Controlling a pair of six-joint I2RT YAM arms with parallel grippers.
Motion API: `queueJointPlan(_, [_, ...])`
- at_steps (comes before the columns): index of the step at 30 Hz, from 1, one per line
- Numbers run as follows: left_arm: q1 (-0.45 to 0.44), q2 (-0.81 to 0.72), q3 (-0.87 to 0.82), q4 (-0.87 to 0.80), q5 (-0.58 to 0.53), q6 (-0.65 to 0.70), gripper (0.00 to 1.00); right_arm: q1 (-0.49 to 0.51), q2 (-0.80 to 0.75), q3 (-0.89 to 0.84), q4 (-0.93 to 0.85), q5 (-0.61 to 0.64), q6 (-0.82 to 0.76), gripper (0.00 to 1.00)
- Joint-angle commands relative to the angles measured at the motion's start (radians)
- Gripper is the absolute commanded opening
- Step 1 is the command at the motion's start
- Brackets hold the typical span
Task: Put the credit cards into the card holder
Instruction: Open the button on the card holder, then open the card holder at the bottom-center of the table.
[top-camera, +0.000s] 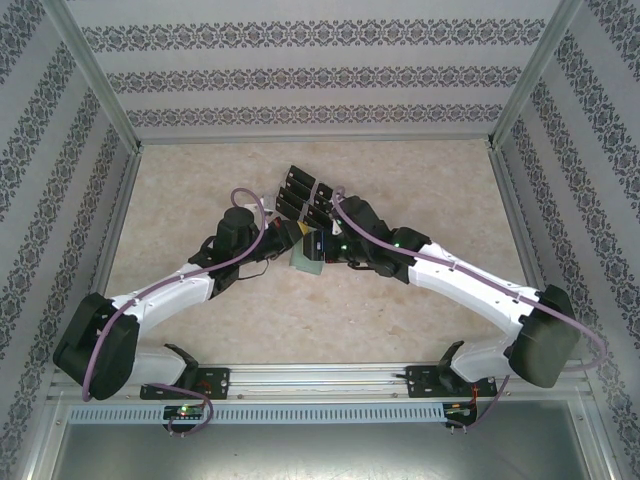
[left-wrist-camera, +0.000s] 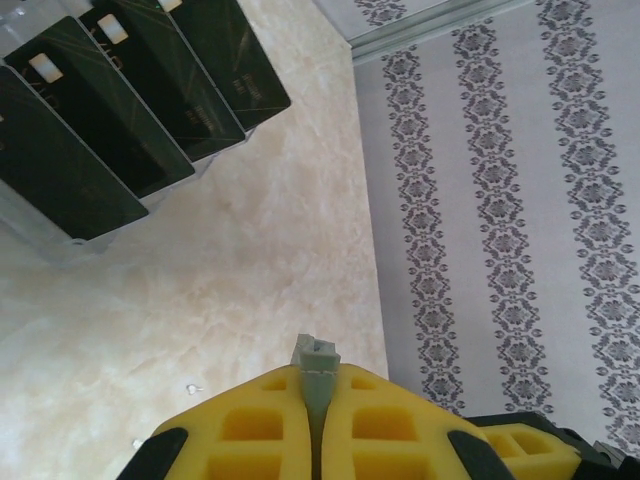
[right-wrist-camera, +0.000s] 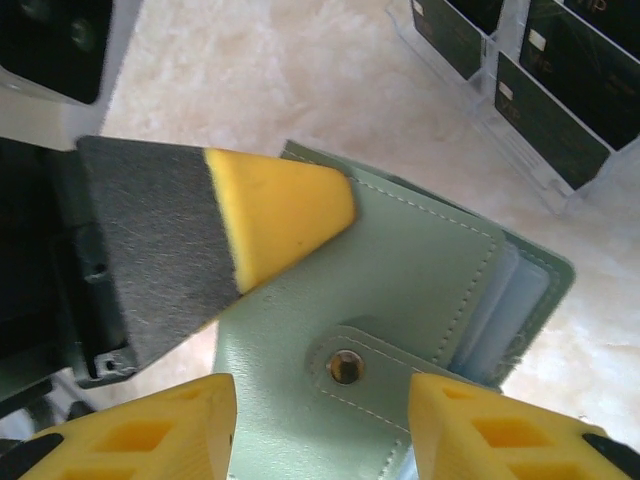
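Top view: bright, even, diffuse light, with only soft, faint shadows under the arms (top-camera: 170, 290) on the surface (top-camera: 200, 330). Frame posts (top-camera: 103, 90) lean outward at the edges, a wide-angle look. Left wrist: cards (left-wrist-camera: 120, 130) sharp with a dull sheen, left tool (left-wrist-camera: 315, 390) at the bottom edge slightly soft. Right wrist: wallet (right-wrist-camera: 400, 290) in focus, stitching clear — clear rack (right-wrist-camera: 530, 175) top right and dark block (right-wrist-camera: 50, 40) top left blurred, surface washed pale.

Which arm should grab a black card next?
Probably right. The right gripper is open and free; the left gripper is shut on the card holder. The credit cards stand close by.
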Motion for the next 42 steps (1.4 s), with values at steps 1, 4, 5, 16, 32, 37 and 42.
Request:
queueJointPlan(1, [-0.009, -0.02, 0.019, -0.027, -0.017, 0.028, 0.0, 0.017, 0.015, 0.025, -0.04, 0.056, -0.034, 0.5])
queueJointPlan(4, [-0.009, -0.016, 0.019, -0.02, -0.015, 0.017, 0.0, 0.034, 0.032, 0.026, -0.043, 0.076, -0.038, 0.49])
queueJointPlan(5, [-0.008, -0.016, 0.02, -0.018, -0.014, 0.015, 0.0, 0.038, 0.038, 0.027, -0.041, 0.086, -0.038, 0.49])
queueJointPlan(16, [-0.013, -0.013, 0.019, -0.011, -0.015, -0.001, 0.0, 0.067, 0.126, 0.085, -0.053, 0.175, -0.06, 0.25])
queueJointPlan(32, [-0.014, -0.062, -0.013, -0.096, -0.121, 0.007, 0.0, -0.005, -0.045, -0.1, -0.053, 0.186, -0.034, 0.0])
queueJointPlan(37, [-0.013, -0.053, -0.017, -0.086, -0.117, 0.009, 0.0, -0.028, -0.081, -0.148, -0.026, 0.149, -0.021, 0.0])
queueJointPlan(42, [-0.015, -0.036, -0.042, -0.067, -0.106, 0.006, 0.0, -0.035, -0.065, -0.161, 0.026, 0.062, -0.015, 0.0])
